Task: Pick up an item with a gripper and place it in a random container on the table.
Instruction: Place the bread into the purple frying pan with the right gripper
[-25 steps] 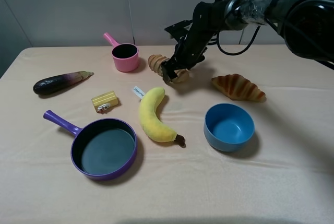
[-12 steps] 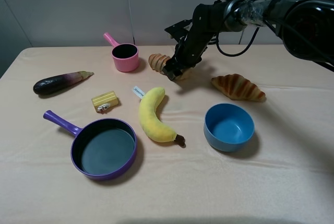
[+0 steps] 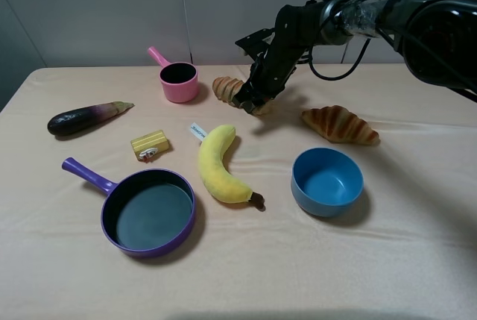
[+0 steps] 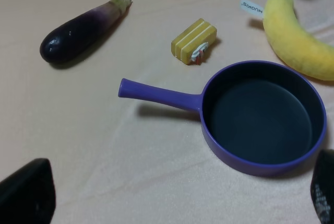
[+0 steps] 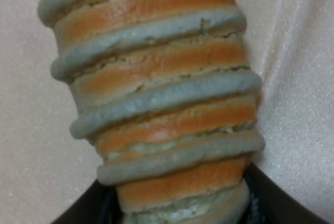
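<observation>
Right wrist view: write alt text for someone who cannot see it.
Close-up of a ridged toy bread loaf, tan and orange bands, lying on pale cloth. Dark fingers of the right gripper press against both sides of one end.

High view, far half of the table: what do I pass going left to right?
Eggplant → pink pot → loaf → croissant. The right gripper overlaps the loaf, so it is left out.
</observation>
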You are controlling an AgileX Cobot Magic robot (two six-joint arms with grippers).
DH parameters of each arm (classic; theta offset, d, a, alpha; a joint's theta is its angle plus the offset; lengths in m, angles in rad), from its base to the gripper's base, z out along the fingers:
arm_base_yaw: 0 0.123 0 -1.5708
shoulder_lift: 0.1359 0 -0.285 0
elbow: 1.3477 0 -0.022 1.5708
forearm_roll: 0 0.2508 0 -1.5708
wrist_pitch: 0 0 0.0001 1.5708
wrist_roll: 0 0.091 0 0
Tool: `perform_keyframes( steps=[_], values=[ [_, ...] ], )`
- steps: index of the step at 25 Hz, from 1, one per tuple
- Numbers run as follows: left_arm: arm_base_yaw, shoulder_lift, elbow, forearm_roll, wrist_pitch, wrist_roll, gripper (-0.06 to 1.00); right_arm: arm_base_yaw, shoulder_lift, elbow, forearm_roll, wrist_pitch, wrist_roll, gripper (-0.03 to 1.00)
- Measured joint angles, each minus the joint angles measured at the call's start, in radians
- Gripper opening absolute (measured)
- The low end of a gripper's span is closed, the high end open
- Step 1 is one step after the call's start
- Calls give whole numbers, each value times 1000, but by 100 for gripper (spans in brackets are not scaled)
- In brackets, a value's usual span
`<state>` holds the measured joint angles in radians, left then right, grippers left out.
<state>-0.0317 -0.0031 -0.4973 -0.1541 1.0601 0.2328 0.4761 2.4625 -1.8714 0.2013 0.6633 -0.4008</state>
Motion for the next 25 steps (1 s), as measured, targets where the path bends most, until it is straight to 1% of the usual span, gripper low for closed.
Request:
perform_keyframes(
  steps=[2,5,10,14,25],
  values=[
    [0,0,0,0,0,0,99,0,0,0,0,0,0,31],
    [0,0,0,0,0,0,99,0,-4,0,-3,-2,0,28],
    [0,0,0,0,0,0,99,0,-27,-2,-23,-2,0,28],
    [0,0,0,0,0,0,99,0,-43,-14,-59,-1,0,25],
    [0,0,0,0,0,0,99,0,-110,-15,-162,-10,-9,23]
  ],
)
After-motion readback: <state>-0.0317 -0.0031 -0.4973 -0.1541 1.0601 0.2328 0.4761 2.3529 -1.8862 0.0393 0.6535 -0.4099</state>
